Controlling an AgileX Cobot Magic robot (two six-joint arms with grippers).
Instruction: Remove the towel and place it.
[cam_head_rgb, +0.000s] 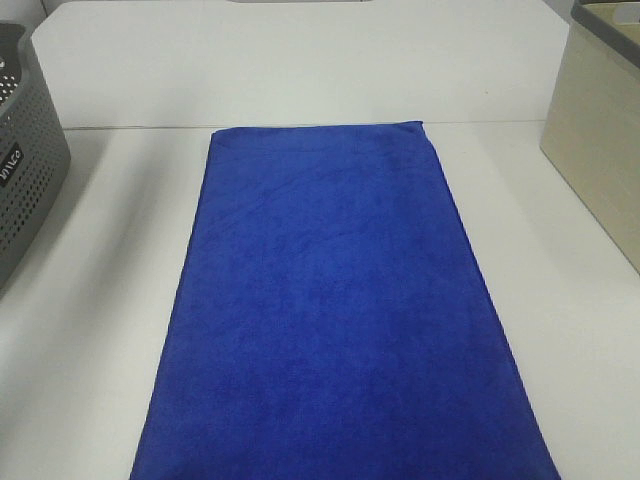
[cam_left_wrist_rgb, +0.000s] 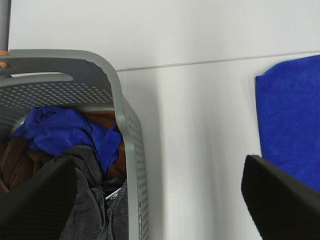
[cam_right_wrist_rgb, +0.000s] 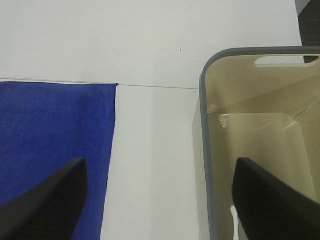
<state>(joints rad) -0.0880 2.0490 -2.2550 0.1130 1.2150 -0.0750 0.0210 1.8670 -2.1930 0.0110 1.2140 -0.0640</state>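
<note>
I see the towel (cam_head_rgb: 335, 310) lying flat on the white worktop (cam_head_rgb: 90, 290), between the grey basket (cam_head_rgb: 25, 150) and the beige bin (cam_head_rgb: 600, 140). Both my left tool (cam_left_wrist_rgb: 160, 200) and right tool (cam_right_wrist_rgb: 160, 200) are spread wide, gripping nothing.

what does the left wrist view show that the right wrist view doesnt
Only the left wrist view shows the grey perforated basket, with a crumpled blue cloth on dark and brown clothes inside. Only the right wrist view shows the beige bin, its inside nearly bare. Both show an edge of the flat blue towel on the white table, framed by open black fingers.
</note>
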